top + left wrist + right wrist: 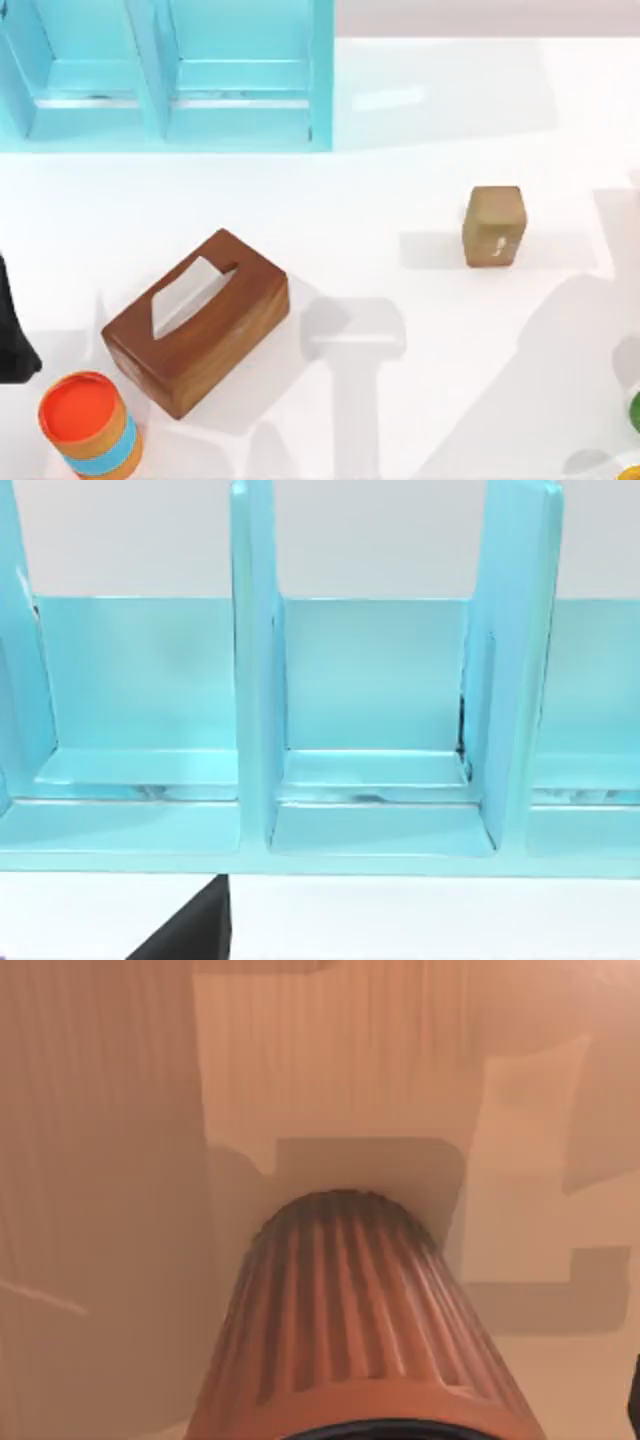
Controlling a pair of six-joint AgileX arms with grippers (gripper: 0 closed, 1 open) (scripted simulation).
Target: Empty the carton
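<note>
Tissue box (197, 322) of dark brown wood lies on the white desk (400, 200) toward the top view's left, turned at an angle, with a pale tissue (183, 295) poking out of the slot in its upper face. Just beside its near-left corner stands a round canister (88, 424) with an orange lid and orange and blue bands, close to the box, though whether the two touch I cannot tell. Well apart from both, toward the right, a small tan block-shaped carton (494, 226) stands alone on the desk, with a small pale mark on its near side face. A light blue rack (165, 75) with upright dividers sits along the far left of the desk; the left wrist view looks straight into its compartments (375, 695), with a dark piece of the arm at the lower edge. At the top view's left edge a black part of the left arm (12, 330) reaches in beside the canister; how its jaws stand I cannot tell. The right wrist view shows a ribbed orange-brown cylinder (355, 1330) close up against a flat surface of like colour; of the right arm's jaws, too, I cannot tell the state.
</note>
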